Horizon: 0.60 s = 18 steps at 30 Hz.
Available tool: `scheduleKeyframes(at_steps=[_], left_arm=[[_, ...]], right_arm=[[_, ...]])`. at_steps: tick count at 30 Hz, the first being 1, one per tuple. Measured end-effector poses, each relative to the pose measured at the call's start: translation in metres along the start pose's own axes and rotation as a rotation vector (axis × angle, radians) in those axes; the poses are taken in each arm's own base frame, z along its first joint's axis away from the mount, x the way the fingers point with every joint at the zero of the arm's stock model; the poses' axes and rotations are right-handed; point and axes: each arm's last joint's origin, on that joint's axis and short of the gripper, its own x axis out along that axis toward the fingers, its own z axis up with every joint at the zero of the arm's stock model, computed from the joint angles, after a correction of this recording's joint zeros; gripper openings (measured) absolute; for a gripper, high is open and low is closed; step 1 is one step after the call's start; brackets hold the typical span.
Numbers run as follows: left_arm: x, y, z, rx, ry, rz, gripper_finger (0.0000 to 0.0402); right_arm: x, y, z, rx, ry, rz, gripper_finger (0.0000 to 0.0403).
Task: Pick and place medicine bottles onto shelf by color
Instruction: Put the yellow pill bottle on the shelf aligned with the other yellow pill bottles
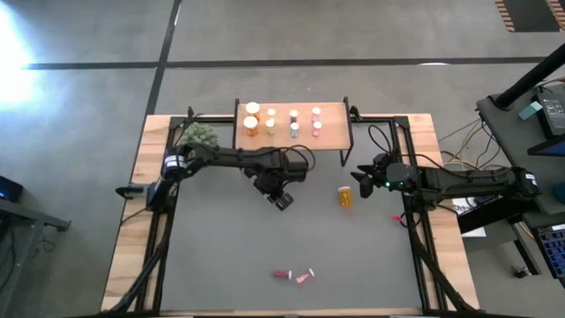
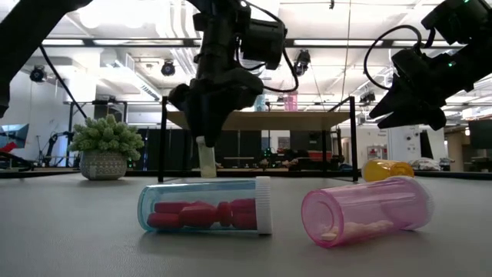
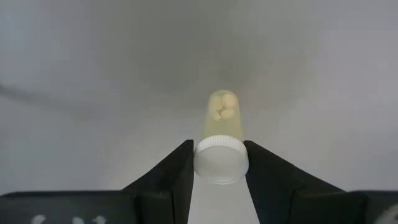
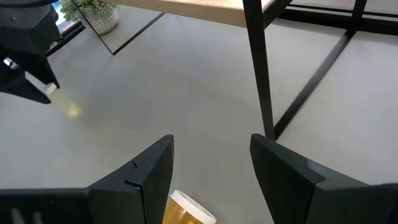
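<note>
Left wrist view showed the left gripper (image 3: 219,163) clamped on a pale yellow bottle (image 3: 221,127), white-capped; right gripper (image 4: 211,158) hung released.

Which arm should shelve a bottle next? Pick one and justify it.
Left. The left gripper already grips a yellowish bottle by its white cap, just in front of the shelf. The right gripper is open, above an orange bottle lying on the table.

**Bench layout**

The shelf (image 1: 293,126) stands at the far edge of the bench (image 1: 221,256), bottles in rows on it, a plant (image 1: 199,135) to its left. One bottle (image 1: 344,196) lies right of centre; two bottles (image 1: 295,276) lie side by side at the near edge.
</note>
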Motion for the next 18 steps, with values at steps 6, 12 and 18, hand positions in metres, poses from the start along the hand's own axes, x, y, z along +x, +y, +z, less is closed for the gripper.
scheduleKeyframes(at_steps=[6, 12, 18], left_arm=[[0.001, -0.005, -0.005, -0.007, 0.003, 0.003, 0.0114], [0.006, -0.007, -0.010, -0.004, 0.042, -0.001, 0.0114], [0.010, -0.008, -0.013, -0.016, 0.059, 0.000, 0.0114]], right_arm=[[0.000, 0.000, 0.000, 0.000, 0.000, 0.000, 0.0203], [0.000, 0.000, 0.000, 0.000, 0.000, 0.000, 0.0203], [0.000, 0.000, 0.000, 0.000, 0.000, 0.000, 0.0203]])
